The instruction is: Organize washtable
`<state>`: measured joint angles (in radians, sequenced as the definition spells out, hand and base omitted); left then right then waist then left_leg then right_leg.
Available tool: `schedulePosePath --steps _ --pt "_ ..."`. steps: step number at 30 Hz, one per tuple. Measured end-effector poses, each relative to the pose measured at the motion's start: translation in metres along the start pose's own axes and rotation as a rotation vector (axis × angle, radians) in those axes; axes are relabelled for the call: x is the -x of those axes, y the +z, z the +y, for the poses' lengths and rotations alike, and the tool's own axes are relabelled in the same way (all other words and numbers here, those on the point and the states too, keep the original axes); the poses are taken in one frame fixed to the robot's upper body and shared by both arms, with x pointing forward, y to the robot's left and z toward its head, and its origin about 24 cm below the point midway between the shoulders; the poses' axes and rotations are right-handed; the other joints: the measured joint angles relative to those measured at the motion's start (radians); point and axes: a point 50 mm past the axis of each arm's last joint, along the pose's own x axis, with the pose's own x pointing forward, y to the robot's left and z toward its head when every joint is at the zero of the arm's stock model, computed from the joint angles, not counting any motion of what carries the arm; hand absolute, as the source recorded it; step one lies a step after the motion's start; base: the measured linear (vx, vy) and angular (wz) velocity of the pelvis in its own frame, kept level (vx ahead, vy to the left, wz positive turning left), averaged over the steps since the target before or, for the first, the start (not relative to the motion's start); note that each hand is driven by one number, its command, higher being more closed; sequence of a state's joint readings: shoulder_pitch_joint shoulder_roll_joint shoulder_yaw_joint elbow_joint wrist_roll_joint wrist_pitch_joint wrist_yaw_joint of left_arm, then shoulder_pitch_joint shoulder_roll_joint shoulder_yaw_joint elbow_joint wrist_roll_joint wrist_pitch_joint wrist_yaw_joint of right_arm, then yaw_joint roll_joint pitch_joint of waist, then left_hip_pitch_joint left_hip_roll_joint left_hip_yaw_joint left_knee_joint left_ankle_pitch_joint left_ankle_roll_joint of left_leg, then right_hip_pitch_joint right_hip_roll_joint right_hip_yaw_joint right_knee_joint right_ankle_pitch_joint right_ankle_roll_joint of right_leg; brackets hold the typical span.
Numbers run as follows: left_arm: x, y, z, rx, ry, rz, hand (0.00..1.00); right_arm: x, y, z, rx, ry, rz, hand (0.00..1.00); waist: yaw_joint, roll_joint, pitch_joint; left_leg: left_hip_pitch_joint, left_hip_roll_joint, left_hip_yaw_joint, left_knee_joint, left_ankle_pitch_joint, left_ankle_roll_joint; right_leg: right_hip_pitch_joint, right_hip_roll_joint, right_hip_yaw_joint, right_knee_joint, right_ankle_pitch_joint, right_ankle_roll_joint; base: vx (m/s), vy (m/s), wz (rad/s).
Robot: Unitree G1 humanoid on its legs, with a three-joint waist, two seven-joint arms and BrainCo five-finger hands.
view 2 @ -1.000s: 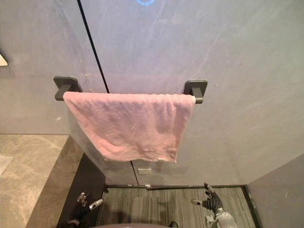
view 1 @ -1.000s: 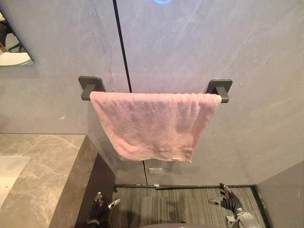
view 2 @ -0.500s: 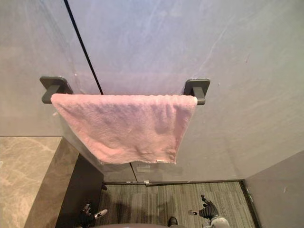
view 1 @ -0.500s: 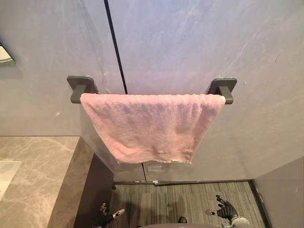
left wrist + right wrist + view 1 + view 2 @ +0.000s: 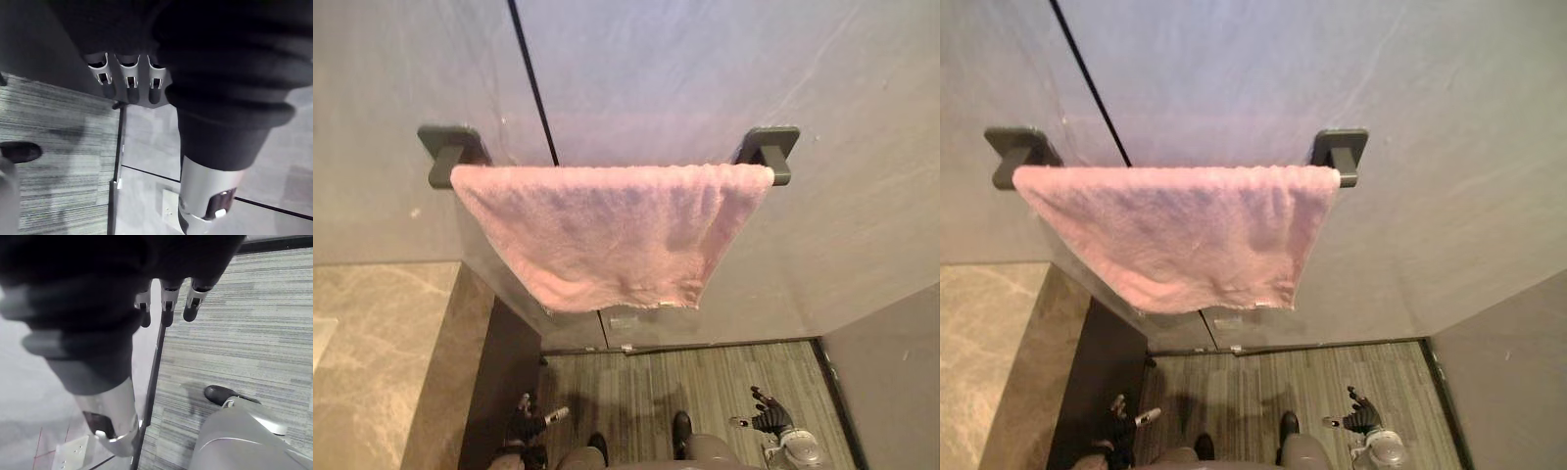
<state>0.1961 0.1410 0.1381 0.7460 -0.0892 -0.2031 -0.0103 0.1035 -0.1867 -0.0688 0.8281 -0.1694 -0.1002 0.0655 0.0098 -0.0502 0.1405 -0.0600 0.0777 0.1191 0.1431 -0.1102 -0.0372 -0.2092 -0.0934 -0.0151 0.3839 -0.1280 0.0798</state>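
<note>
A pink towel (image 5: 612,230) hangs spread over a dark grey bar (image 5: 766,157) fixed to the grey wall, its lower edge roughly level. Far below it my left hand (image 5: 522,425) hangs beside the dark cabinet side, open and holding nothing. My right hand (image 5: 768,419) hangs low over the striped floor, also open and empty. In the left wrist view my left hand's fingers (image 5: 128,84) are straight. The right wrist view shows my right hand's fingers (image 5: 166,304) straight above the floor.
A marble washtable counter (image 5: 382,362) fills the lower left, with a dark cabinet side (image 5: 504,367) under its edge. A grey partition (image 5: 891,392) stands at the lower right. A small wall outlet (image 5: 625,322) sits under the towel. Grey striped floor (image 5: 646,392) lies between.
The whole picture has shifted, so the camera has moved; the sink edge and mirror corner at the left have left the view. The towel keeps its place, but both hands have moved lower.
</note>
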Motion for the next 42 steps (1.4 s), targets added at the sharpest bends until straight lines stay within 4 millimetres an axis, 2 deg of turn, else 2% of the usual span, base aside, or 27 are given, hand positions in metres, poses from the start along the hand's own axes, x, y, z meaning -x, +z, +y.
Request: schedulePosePath --steps 2,4,5,6,7,8,9,10,11,12,13,14,16,17,19,20,21,23,24,25,28,31,34,37,40,41,42 --pt "-0.002 0.008 0.0 0.001 0.001 -0.032 0.0 0.001 -0.002 0.006 -0.013 0.01 0.003 0.0 0.001 -0.008 0.0 -0.036 -0.011 -0.053 0.058 0.0 0.0 0.014 -0.025 0.025 0.2 -0.088 0.048 -0.01 -0.111 1.0" --pt "-0.002 0.013 0.0 0.012 0.003 -0.054 0.0 -0.001 0.007 0.007 -0.008 0.017 -0.033 0.0 0.011 -0.032 -0.012 -0.108 -0.022 -0.1 0.126 0.002 -0.004 0.054 -0.05 0.074 0.267 -0.156 0.096 -0.05 -0.252 1.1" --pt "-0.002 0.012 0.0 0.014 0.005 -0.05 0.0 -0.004 0.015 0.007 -0.012 0.016 -0.054 0.0 0.018 -0.036 -0.013 -0.135 -0.023 -0.112 0.147 0.007 -0.011 0.062 -0.048 0.088 0.251 -0.183 0.103 -0.2 -0.374 0.74" --pt "-0.001 0.01 -0.001 0.03 0.009 -0.044 0.0 -0.009 0.029 0.002 -0.011 0.007 -0.092 0.0 0.037 -0.044 -0.01 -0.16 -0.018 -0.121 0.152 0.031 -0.049 0.068 -0.037 0.077 0.199 -0.212 0.068 -0.15 -0.222 0.32" --pt "-0.001 0.009 -0.006 0.045 0.001 -0.042 0.0 -0.01 0.034 -0.001 -0.007 0.002 -0.104 0.0 0.05 -0.028 -0.009 -0.163 -0.007 -0.12 0.144 0.036 -0.057 0.074 -0.024 0.071 0.173 -0.218 0.057 -0.22 -0.252 0.12" --pt "0.001 0.005 -0.014 0.083 -0.008 -0.03 0.0 -0.012 0.043 -0.005 -0.006 -0.008 -0.13 0.0 0.068 -0.001 -0.007 -0.175 0.012 -0.121 0.127 0.05 -0.069 0.093 -0.004 0.063 0.119 -0.229 0.036 -0.2 -0.179 0.07" --pt "0.005 -0.002 -0.019 0.113 -0.008 -0.011 0.0 -0.014 0.051 -0.007 0.008 -0.01 -0.155 0.0 0.074 0.011 -0.001 -0.188 0.024 -0.137 0.099 0.086 -0.082 0.104 0.008 0.044 0.067 -0.247 -0.004 -0.32 -0.276 0.41" --pt "0.005 -0.001 -0.029 0.142 -0.02 -0.014 0.0 -0.014 0.059 -0.011 0.005 -0.023 -0.184 0.0 0.068 0.057 0.02 -0.192 0.049 -0.169 0.057 0.142 -0.096 0.107 0.04 0.002 0.05 -0.227 -0.042 -0.29 -0.238 0.61" --pt "0.005 0.0 -0.031 0.155 -0.021 -0.019 0.0 -0.014 0.059 -0.011 0.0 -0.028 -0.188 0.0 0.061 0.07 0.028 -0.194 0.06 -0.183 0.037 0.165 -0.103 0.108 0.055 -0.017 0.045 -0.221 -0.053 -0.3 -0.24 0.79" --pt "0.006 0.002 -0.034 0.168 -0.027 -0.025 0.0 -0.015 0.062 -0.012 -0.004 -0.035 -0.194 0.0 0.061 0.089 0.044 -0.193 0.081 -0.199 -0.001 0.224 -0.117 0.115 0.081 -0.055 0.036 -0.202 -0.077 -0.36 -0.268 0.99" --pt "0.006 0.001 -0.036 0.193 -0.033 -0.023 0.0 -0.014 0.059 -0.013 -0.01 -0.04 -0.188 0.0 0.058 0.092 0.049 -0.177 0.079 -0.198 -0.13 0.38 -0.132 0.116 0.088 -0.114 0.007 -0.176 -0.106 -0.3 -0.223 1.05" --pt "0.006 0.002 -0.038 0.197 -0.037 -0.025 0.0 -0.014 0.059 -0.015 -0.014 -0.047 -0.187 0.0 0.053 0.088 0.055 -0.177 0.079 -0.189 -0.151 0.408 -0.137 0.113 0.081 -0.141 -0.004 -0.168 -0.119 -0.32 -0.191 1.08" --pt "0.006 0.009 -0.041 0.195 -0.053 -0.053 0.0 -0.013 0.056 -0.018 -0.045 -0.075 -0.18 0.0 0.052 0.06 0.074 -0.224 0.042 -0.116 0.068 0.273 -0.089 0.101 0.046 -0.194 -0.015 -0.152 -0.149 -0.32 -0.16 0.94" --pt "0.008 0.009 -0.042 0.19 -0.063 -0.06 0.0 -0.009 0.05 -0.023 -0.061 -0.099 -0.169 0.0 0.047 0.047 0.076 -0.228 0.025 -0.038 0.237 0.163 -0.045 0.106 0.017 -0.24 -0.049 -0.119 -0.152 -0.27 -0.131 1.05" --pt "0.009 0.009 -0.043 0.188 -0.07 -0.062 0.0 -0.006 0.045 -0.026 -0.071 -0.114 -0.166 0.0 0.029 0.056 0.071 -0.174 0.03 0.037 0.314 0.074 -0.042 0.128 0.0 -0.296 -0.093 -0.087 -0.154 -0.17 -0.046 1.04" --pt "0.01 0.009 -0.043 0.187 -0.073 -0.062 0.0 -0.005 0.04 -0.029 -0.081 -0.125 -0.151 0.0 0.012 0.062 0.067 -0.093 0.042 0.086 0.323 0.018 -0.051 0.139 -0.011 -0.346 -0.114 -0.066 -0.154 -0.14 0.012 1.21" --pt "0.01 0.009 -0.044 0.185 -0.079 -0.061 0.0 -0.004 0.037 -0.032 -0.092 -0.137 -0.143 0.0 -0.006 0.083 0.055 -0.009 0.057 0.116 0.271 0.0 -0.061 0.143 -0.016 -0.391 -0.117 -0.057 -0.153 -0.14 0.063 1.37" --pt "0.007 0.015 -0.048 0.181 -0.103 -0.078 0.0 -0.003 0.037 -0.037 -0.11 -0.159 -0.144 0.0 -0.029 0.115 0.035 0.117 0.06 0.133 0.079 0.016 -0.085 0.144 -0.014 -0.456 -0.13 -0.044 -0.141 -0.12 0.095 1.29" --pt "0.004 0.021 -0.053 0.173 -0.128 -0.098 0.0 -0.003 0.037 -0.041 -0.13 -0.18 -0.142 0.0 -0.053 0.157 0.009 0.189 0.058 0.111 -0.119 0.059 -0.118 0.144 -0.001 -0.519 -0.153 -0.023 -0.13 -0.14 0.13 1.19" --pt "0.003 0.024 -0.054 0.161 -0.136 -0.105 0.0 -0.004 0.039 -0.041 -0.133 -0.18 -0.146 0.0 -0.055 0.16 0.006 0.194 0.062 0.105 -0.157 0.059 -0.117 0.146 0.008 -0.538 -0.17 -0.007 -0.127 -0.22 0.197 1.07" --pt "0.001 0.024 -0.049 0.135 -0.131 -0.097 0.0 -0.008 0.046 -0.029 -0.16 -0.153 -0.162 0.0 -0.047 0.146 0.008 0.187 0.061 0.08 -0.161 0.038 -0.082 0.19 0.024 -0.571 -0.264 0.069 -0.115 -0.19 0.135 0.34" --pt "0.008 0.007 -0.039 0.125 -0.105 -0.038 0.0 -0.009 0.046 -0.02 -0.172 -0.131 -0.158 0.0 -0.045 0.136 0.003 0.176 0.042 0.092 -0.138 0.027 -0.054 0.227 0.023 -0.556 -0.356 0.142 -0.099 -0.22 0.141 -0.07" --pt "0.013 -0.01 -0.034 0.12 -0.086 0.027 0.0 -0.007 0.04 -0.018 -0.168 -0.125 -0.139 0.0 -0.046 0.137 0.002 0.168 0.024 0.106 -0.133 0.025 -0.047 0.234 0.021 -0.534 -0.413 0.191 -0.093 -0.16 0.088 -0.24" --pt "0.015 -0.016 -0.028 0.114 -0.064 0.052 0.0 -0.006 0.034 -0.015 -0.16 -0.114 -0.115 0.0 -0.046 0.133 0.003 0.148 0.018 0.094 -0.125 0.031 -0.045 0.237 0.019 -0.558 -0.44 0.211 -0.094 -0.1 0.009 0.07" --pt "0.012 -0.01 -0.028 0.117 -0.062 0.033 0.0 -0.004 0.026 -0.014 -0.155 -0.111 -0.09 0.0 -0.045 0.123 0.01 0.074 0.011 0.046 -0.07 0.034 -0.045 0.219 0.0 -0.633 -0.422 0.207 -0.098 -0.08 0.008 0.74" --pt "0.01 -0.007 -0.03 0.12 -0.067 0.021 0.0 -0.005 0.023 -0.017 -0.149 -0.117 -0.075 0.0 -0.046 0.124 0.01 0.012 0.023 0.049 -0.026 0.034 -0.042 0.2 -0.024 -0.691 -0.397 0.201 -0.103 -0.12 0.043 1.45" --pt "0.009 -0.003 -0.031 0.123 -0.07 0.009 0.0 -0.004 0.016 -0.02 -0.142 -0.127 -0.047 0.0 -0.046 0.126 0.01 -0.031 0.059 0.113 0.021 0.029 -0.04 0.191 -0.049 -0.751 -0.372 0.191 -0.108 -0.08 0.046 1.55"
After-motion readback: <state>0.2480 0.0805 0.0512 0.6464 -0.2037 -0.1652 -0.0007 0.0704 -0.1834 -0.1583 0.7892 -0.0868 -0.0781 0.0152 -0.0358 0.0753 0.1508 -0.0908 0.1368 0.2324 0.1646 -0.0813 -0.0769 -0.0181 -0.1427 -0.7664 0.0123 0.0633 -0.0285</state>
